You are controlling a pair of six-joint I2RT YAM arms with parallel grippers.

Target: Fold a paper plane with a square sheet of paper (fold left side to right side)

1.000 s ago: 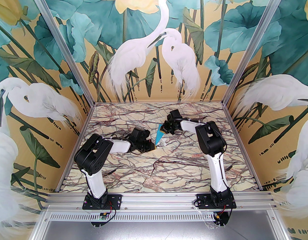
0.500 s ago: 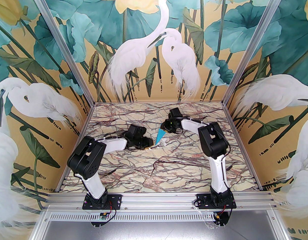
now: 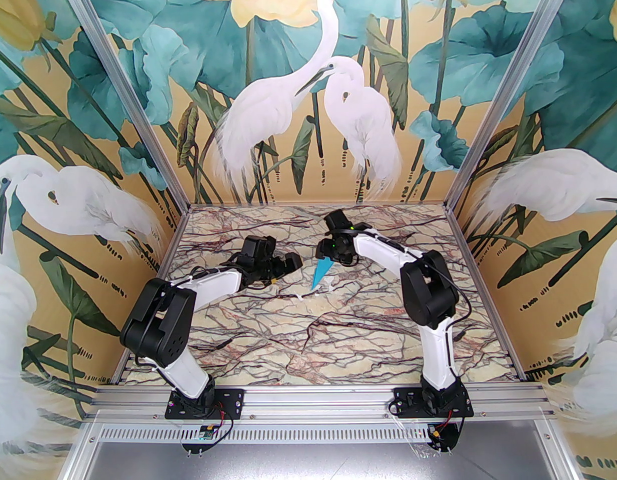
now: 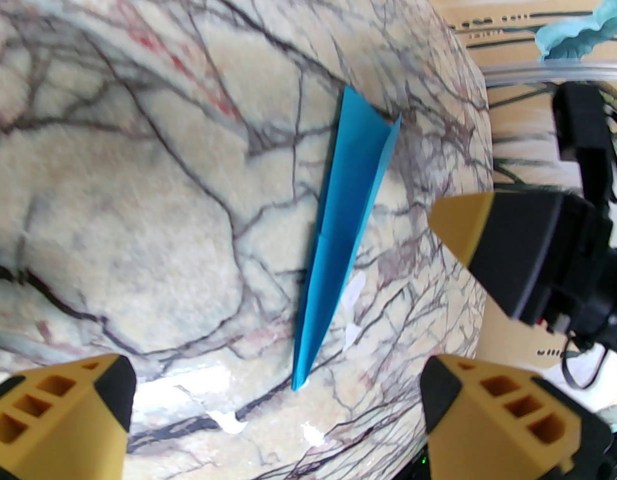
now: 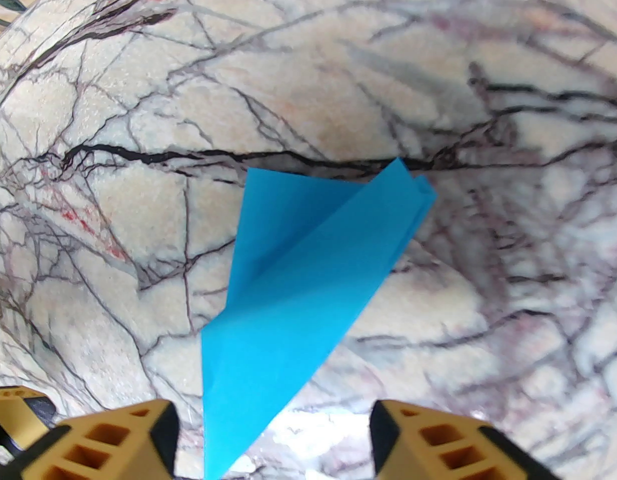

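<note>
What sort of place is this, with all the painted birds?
Probably a staged robot test booth: a left arm and right arm bolted to an aluminium rail, a marble-patterned table, and mural walls in metal framing.

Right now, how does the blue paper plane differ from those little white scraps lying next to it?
Colour: the paper plane is bright blue, while the white scraps are plain white.
Size: the paper plane is far longer than any of the white scraps.
Shape: the paper plane is a slim, creased dart narrowing to a point; the white scraps are small irregular bits.
Both lie on the marble table, close together near the plane's pointed end, and neither is held.
</note>
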